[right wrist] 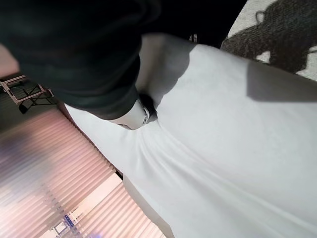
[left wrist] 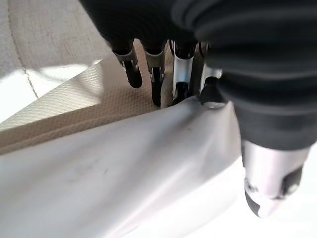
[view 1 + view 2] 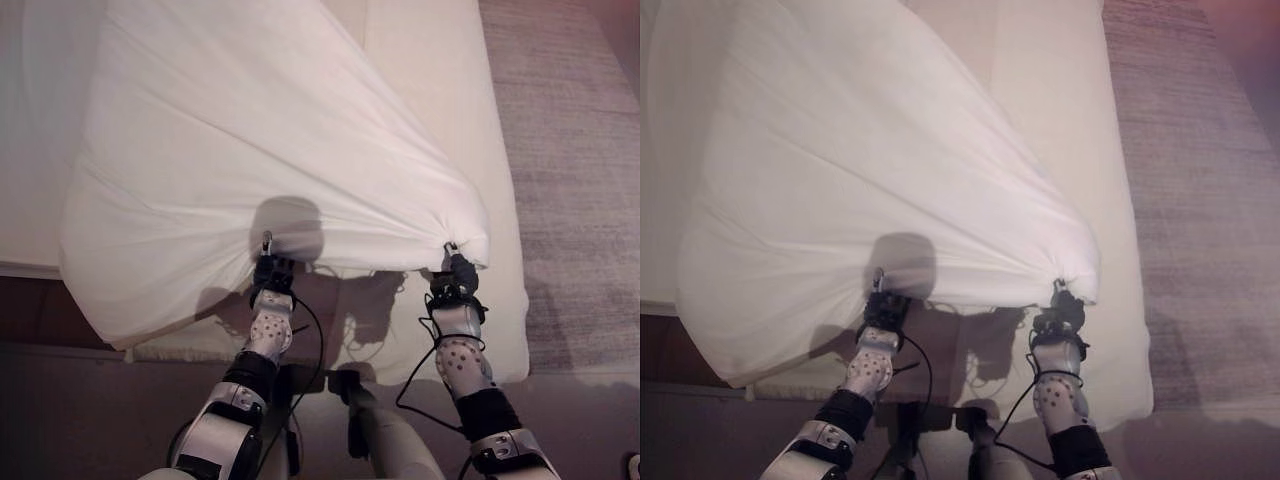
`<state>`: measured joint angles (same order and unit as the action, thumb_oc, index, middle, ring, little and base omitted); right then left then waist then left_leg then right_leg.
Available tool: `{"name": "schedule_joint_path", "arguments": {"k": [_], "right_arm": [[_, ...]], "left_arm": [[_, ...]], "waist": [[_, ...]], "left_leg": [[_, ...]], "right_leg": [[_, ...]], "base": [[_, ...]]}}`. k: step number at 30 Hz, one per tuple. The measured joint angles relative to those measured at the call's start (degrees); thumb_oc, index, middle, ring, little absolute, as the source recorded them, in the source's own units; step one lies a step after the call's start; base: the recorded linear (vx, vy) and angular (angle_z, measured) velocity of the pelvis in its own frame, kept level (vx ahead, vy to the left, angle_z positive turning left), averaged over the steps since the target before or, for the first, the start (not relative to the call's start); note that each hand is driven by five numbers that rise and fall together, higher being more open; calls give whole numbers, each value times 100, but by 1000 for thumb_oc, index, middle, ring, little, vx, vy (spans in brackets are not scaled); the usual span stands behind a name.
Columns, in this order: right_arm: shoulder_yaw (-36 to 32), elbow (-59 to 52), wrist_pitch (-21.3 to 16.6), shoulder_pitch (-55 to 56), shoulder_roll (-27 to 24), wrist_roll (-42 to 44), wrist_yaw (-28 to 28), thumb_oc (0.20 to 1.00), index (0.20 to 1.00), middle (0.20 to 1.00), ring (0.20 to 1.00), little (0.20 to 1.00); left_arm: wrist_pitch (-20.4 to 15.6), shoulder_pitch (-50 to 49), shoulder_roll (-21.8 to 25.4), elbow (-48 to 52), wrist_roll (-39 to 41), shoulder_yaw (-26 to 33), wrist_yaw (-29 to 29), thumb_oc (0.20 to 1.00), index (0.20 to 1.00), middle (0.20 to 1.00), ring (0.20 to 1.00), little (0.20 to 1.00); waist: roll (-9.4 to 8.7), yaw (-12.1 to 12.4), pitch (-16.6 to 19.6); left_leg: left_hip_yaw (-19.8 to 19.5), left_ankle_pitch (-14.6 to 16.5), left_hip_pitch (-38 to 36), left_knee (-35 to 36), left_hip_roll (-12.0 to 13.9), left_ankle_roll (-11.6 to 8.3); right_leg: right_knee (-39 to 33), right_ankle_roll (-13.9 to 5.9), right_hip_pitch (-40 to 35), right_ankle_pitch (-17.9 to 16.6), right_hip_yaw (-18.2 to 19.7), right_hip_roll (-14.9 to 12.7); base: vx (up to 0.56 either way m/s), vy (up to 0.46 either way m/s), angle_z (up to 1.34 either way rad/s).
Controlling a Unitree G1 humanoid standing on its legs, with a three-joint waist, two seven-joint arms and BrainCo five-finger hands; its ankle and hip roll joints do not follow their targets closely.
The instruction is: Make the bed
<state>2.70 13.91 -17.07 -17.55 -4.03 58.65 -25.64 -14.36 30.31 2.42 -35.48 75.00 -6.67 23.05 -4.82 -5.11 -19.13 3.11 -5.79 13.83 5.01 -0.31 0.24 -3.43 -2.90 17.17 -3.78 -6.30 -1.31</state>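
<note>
— Both hands are lowest in the frame, closest to us: left hand (image 3: 272,272) just left of centre, right hand (image 3: 455,280) to the lower right, each up against the near hem of one white sheet (image 3: 250,150).

— Are they gripping it?

— Left one, not yet. From its wrist camera the thumb (image 2: 270,183) sits over the cloth and the dark-tipped fingers (image 2: 130,69) run beneath the hem, so the edge lies between them. Right one, yes: the cloth gathers to a tight point at that hand in the head views, and its wrist camera shows a fingertip (image 1: 144,114) pressed into a pucker of fabric.

— How does the sheet look?

— Lifted at the near edge, and creases fan from the right hand's bunched corner up toward the top of the frame. Its left part sags in a broad rounded fold toward the lower left.

— And underneath?

— One cream mattress (image 3: 430,70), bare along the right side and the near edge below the hands; the left wrist camera picks up its woven texture.

— Anything else?

— Grey carpet (image 3: 570,150) down the right of the frame. So: one sheet, one mattress, two hands.
</note>
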Motion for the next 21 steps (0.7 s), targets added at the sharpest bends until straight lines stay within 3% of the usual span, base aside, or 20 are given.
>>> {"name": "schedule_joint_path", "arguments": {"k": [3, 10, 13, 21], "right_arm": [[0, 20, 0, -36, 0, -75, -29, 200, 200, 200, 200, 200], [3, 453, 1, -120, 8, -71, 211, 200, 200, 200, 200, 200], [3, 579, 6, -122, 14, -68, 388, 200, 200, 200, 200, 200], [7, 897, 384, -15, 19, -82, 804, 200, 200, 200, 200, 200]], "left_arm": [[6, -10, 10, 2, -8, 48, -16, 200, 200, 200, 200, 200], [394, -364, 387, 270, -1077, 51, -472, 200, 200, 200, 200, 200], [402, -562, 452, 511, -1223, 52, -646, 200, 200, 200, 200, 200], [396, -1050, 544, 823, -1245, 126, -896, 200, 200, 200, 200, 200]], "waist": [[0, 2, 0], [4, 61, 1], [5, 148, 1], [43, 301, 6]], "left_leg": [[3, -1, 0, 0, 2, -1], [-14, -2, -132, 0, 15, -3], [-21, 10, -221, 0, 30, -20], [-55, 31, -563, 0, 65, -54]], "right_leg": [[-11, 0, -5, 0, 4, 3], [-83, 2, -179, -1, -5, 9], [-101, 2, -280, -1, -24, 13], [-71, -6, -619, 36, -44, 26]], "base": [[0, 0, 0], [4, -16, 0], [15, -37, 3], [22, -32, 1]]}}
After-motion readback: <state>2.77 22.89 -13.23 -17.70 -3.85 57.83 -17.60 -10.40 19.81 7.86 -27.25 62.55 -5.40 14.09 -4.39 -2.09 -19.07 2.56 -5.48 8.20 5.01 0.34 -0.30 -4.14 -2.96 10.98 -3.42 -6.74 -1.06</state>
